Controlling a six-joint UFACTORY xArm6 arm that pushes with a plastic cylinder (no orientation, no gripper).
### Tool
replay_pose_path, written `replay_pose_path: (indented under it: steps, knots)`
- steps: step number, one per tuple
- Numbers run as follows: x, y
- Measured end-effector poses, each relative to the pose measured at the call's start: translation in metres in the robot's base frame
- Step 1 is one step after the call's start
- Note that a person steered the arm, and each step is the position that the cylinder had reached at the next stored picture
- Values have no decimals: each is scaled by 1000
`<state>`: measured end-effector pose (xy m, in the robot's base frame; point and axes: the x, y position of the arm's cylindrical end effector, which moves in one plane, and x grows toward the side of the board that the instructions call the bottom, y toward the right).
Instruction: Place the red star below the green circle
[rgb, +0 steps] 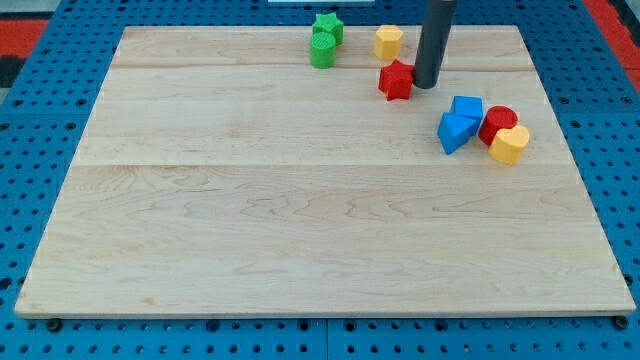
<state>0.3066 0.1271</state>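
The red star lies near the view's top, right of centre. The green circle stands up and to the left of it, with a green star touching its upper side. My tip rests on the board right against the red star's right side. The rod rises straight up out of the view's top.
A yellow hexagon sits just above the red star. To the right lie two blue blocks, a red circle and a yellow heart in a tight cluster. The wooden board lies on a blue perforated table.
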Motion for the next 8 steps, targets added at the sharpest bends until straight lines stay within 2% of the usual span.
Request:
replay_pose_path:
  steps: [4, 6, 8]
  knots:
    - [2, -36]
    - [2, -79]
    - [2, -77]
